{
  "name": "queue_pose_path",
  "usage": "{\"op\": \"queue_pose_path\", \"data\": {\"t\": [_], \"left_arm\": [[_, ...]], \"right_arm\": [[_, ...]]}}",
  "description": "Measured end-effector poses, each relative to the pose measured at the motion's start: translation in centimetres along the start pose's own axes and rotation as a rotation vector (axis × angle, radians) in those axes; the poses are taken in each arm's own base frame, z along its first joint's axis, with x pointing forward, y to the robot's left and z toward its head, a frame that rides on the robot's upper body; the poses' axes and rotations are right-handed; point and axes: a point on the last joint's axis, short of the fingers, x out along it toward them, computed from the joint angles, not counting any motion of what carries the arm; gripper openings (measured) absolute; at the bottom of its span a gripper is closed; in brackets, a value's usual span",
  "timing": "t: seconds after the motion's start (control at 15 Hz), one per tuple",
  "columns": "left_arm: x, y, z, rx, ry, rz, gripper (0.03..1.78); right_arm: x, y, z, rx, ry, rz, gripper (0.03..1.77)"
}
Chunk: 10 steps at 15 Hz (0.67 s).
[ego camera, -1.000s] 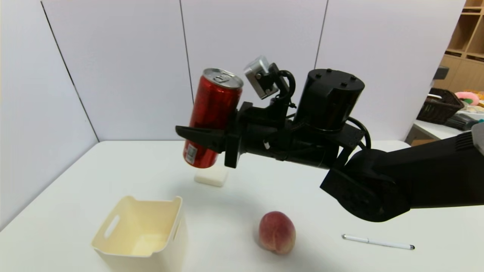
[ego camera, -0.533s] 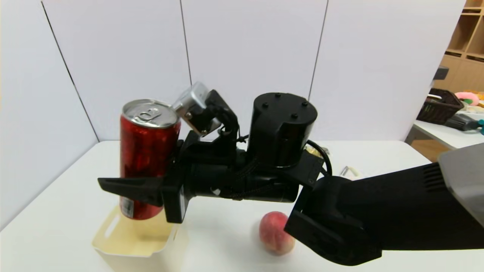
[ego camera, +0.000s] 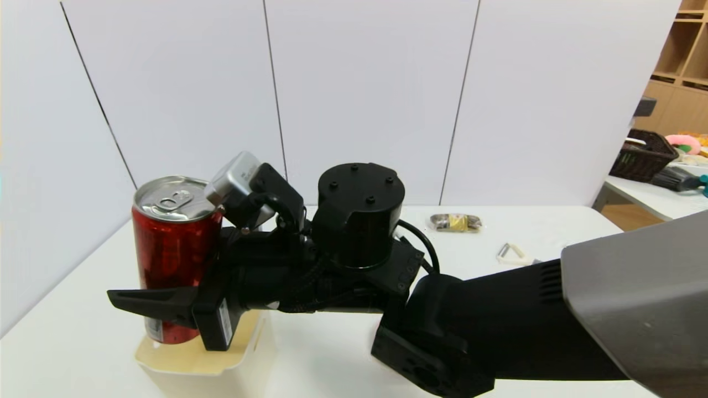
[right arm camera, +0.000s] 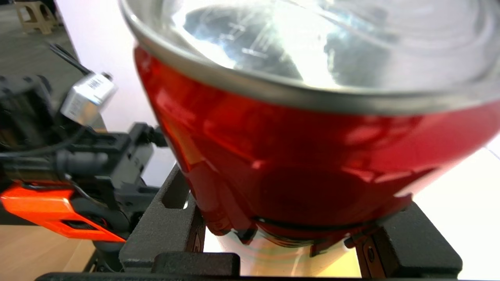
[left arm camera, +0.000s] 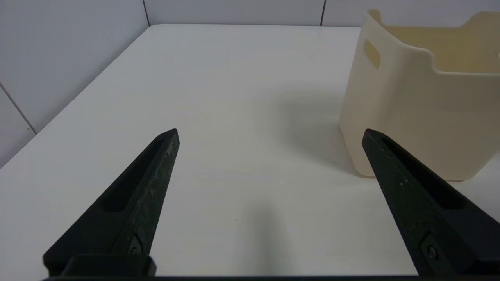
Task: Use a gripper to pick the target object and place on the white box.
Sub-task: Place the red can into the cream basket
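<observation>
Two grippers: my right gripper (ego camera: 145, 302) works over the bin, while my left gripper (left arm camera: 269, 134) sits low over the white table (left arm camera: 218, 97).
Right gripper: my fingers are clamped on the red drink can (ego camera: 176, 249), with one pointed finger (ego camera: 149, 303) crossing its lower front.
Can: upright, silver top and pull tab facing up, its base still above the rim of the cream-white bin (ego camera: 191, 367).
The can does not touch the bin floor.
Left gripper: my fingers (left arm camera: 152, 175) are spread wide apart with nothing between them, and the bin (left arm camera: 422, 105) stands just beside one tip.
Far table: a small wrapped snack (ego camera: 456, 222) and a little white-and-metal object (ego camera: 511, 253) lie well apart from the bin.
</observation>
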Motion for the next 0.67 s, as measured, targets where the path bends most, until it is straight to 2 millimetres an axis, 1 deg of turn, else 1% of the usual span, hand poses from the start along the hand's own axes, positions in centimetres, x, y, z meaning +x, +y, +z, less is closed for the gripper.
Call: {"op": "queue_pose_path", "data": {"t": [0.2, 0.33, 0.67], "left_arm": [[0.0, 0.0, 0.0, 0.0, 0.0, 0.0, 1.69], [0.0, 0.0, 0.0, 0.0, 0.0, 0.0, 1.69], [0.0, 0.0, 0.0, 0.0, 0.0, 0.0, 1.69]], "right_arm": [[0.2, -0.6, -1.9, -0.009, 0.068, -0.034, 0.98], [0.3, -1.0, -2.8, -0.002, 0.101, -0.061, 0.98], [0.3, -1.7, -2.9, -0.005, 0.098, -0.081, 0.98]]}}
